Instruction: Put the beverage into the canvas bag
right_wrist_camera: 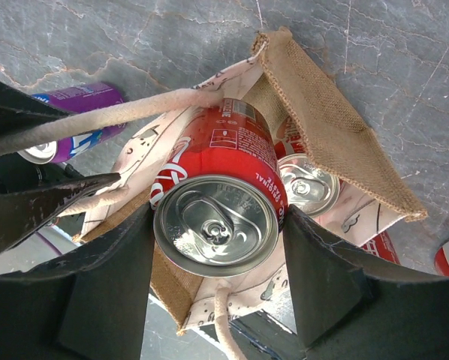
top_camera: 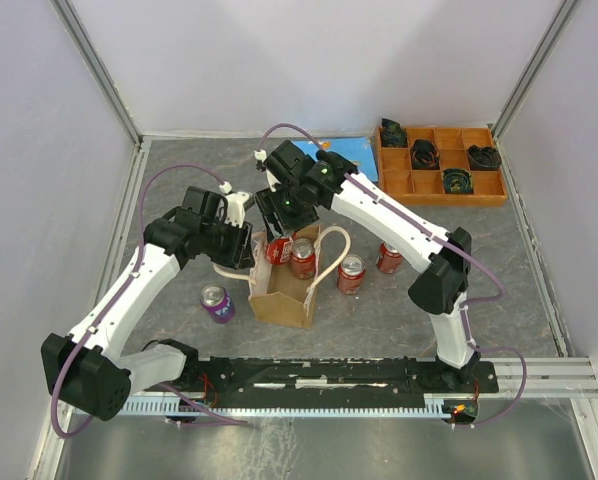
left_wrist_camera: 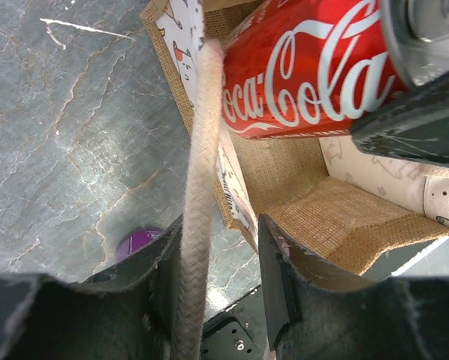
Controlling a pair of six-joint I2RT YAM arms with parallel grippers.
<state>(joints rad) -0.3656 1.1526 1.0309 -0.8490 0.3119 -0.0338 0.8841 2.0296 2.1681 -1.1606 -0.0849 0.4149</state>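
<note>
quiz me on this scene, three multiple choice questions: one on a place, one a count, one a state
1. Where is the purple can, relative to the canvas bag? A inside it B behind it C on the table, left of it in the top view
2. How many red cans stand on the table right of the bag? A one B two C four
3. The right claw is A shut on a Coca-Cola can B open and empty C shut on a handle
Answers: 1 C, it stands outside the bag; 2 B, two stand there; 3 A, the can sits clamped in it.
</note>
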